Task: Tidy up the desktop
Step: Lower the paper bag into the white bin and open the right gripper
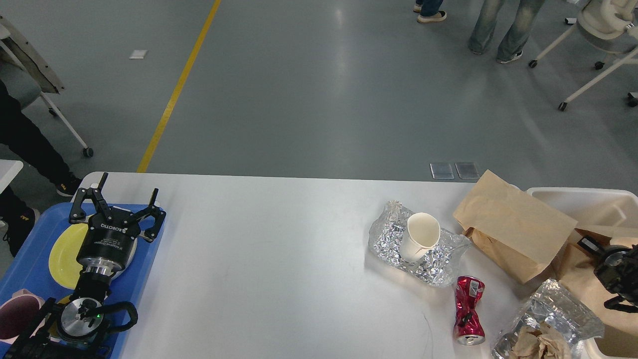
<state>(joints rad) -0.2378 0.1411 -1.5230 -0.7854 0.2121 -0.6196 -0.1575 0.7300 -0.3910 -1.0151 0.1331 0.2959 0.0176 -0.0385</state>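
The white desktop (279, 259) holds trash at its right end: a paper cup (422, 235) lying on crumpled foil (394, 244), a flat brown paper bag (513, 224), a crushed red can (468, 309), and a foil wrapper with crumpled brown paper (546, 326). My left gripper (127, 192) is open and empty above the blue tray (30, 264) at the desktop's left end. My right gripper (610, 274) is low inside the cream-white bin (573, 199), against a second brown paper bag (573, 264). Its fingers look dark and cannot be told apart.
The tray holds a yellow plate (62, 254) and a pink bowl (15, 319). The bin stands off the desktop's right edge. People's legs (503, 30) and wheeled chair bases (583, 55) are on the floor beyond the table. A person stands at the far left (25, 144).
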